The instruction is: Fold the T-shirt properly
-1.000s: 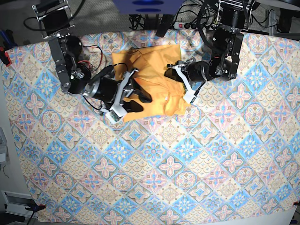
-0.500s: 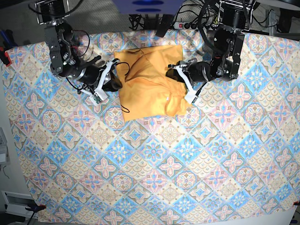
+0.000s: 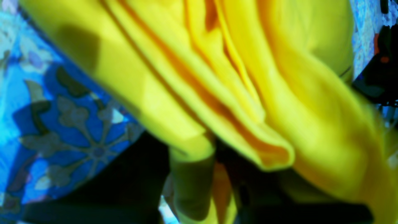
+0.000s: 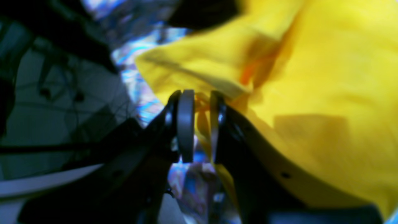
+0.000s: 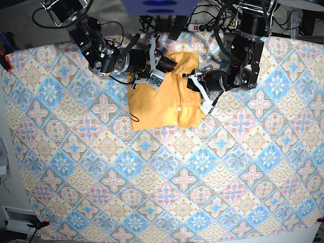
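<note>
- The T-shirt lies in a rumpled, partly folded bundle on the patterned tablecloth near the far edge of the desk, between the 2 arms.
- It looks light, soft and limp, so it should sag and crease wherever it is left unsupported. Thin cotton is not slippery, but stacked layers can slide apart.
- Judged from how it lies, the best holds are at hems and corners, pinching through all layers so that a fold moves as 1 sheet.
- The right gripper has its jaws drawn narrow, with a thin edge of yellow fabric pinched between the 2 pads near the middle of the bundle's far part.
- The left gripper sits against the bundle's right side. Its wrist view is blurred, yet folded layers of the T-shirt run down into the dark jaws, which appear nearly closed on them.
- With both edges held, tension must stay even, or the cloth may twist or slip free.
</note>
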Robot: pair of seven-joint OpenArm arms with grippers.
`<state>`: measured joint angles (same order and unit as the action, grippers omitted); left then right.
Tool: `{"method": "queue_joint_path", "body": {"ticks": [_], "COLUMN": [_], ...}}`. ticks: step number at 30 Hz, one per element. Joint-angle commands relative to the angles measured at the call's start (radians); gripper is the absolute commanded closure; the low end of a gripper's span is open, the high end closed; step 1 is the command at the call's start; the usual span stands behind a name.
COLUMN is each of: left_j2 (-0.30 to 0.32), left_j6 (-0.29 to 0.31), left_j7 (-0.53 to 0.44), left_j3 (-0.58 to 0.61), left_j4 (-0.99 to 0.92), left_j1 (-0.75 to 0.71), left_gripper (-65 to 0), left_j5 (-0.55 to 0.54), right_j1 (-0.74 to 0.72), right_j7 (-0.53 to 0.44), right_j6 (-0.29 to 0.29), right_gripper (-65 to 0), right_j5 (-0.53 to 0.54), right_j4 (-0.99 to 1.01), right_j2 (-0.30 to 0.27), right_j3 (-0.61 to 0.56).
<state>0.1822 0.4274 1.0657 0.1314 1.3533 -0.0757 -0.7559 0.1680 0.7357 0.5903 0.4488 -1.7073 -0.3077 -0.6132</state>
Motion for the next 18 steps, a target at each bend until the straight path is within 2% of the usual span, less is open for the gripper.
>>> {"method": "queue_joint_path", "body": {"ticks": [1, 3, 5, 11, 15, 18], "left_j2": [0.001, 0.001, 0.006, 0.012, 0.043, 0.086], "left_j6": [0.009, 0.009, 0.009, 0.009, 0.009, 0.009], "left_j7": [-0.005, -0.005, -0.005, -0.005, -0.003, -0.003], "left_j3": [-0.003, -0.003, -0.003, -0.003, -0.003, -0.003], "left_j4": [0.012, 0.012, 0.024, 0.065, 0.067, 0.067], "left_j1": [0.014, 0.014, 0.011, -0.002, -0.005, -0.005], "left_gripper": [-0.2, -0.9, -5.5, -30.1, -45.7, -53.8], "left_j5": [-0.012, -0.014, -0.023, -0.040, -0.040, -0.040], "right_j1": [-0.018, -0.029, -0.028, -0.028, -0.028, -0.029], "right_j7": [-0.020, -0.020, -0.015, -0.017, -0.020, -0.020], "right_j6": [0.000, 0.000, 0.000, 0.000, 0.000, 0.000], "right_gripper": [-8.6, -8.6, -8.6, -8.6, -8.6, -8.6], "right_j5": [0.009, 0.009, 0.009, 0.009, 0.008, 0.008], "right_j4": [-0.020, -0.020, -0.020, -0.010, -0.009, -0.009], "right_j2": [-0.009, -0.009, -0.009, -0.006, -0.005, -0.005], "right_j3": [0.009, 0.020, 0.057, 0.129, 0.129, 0.131]}}
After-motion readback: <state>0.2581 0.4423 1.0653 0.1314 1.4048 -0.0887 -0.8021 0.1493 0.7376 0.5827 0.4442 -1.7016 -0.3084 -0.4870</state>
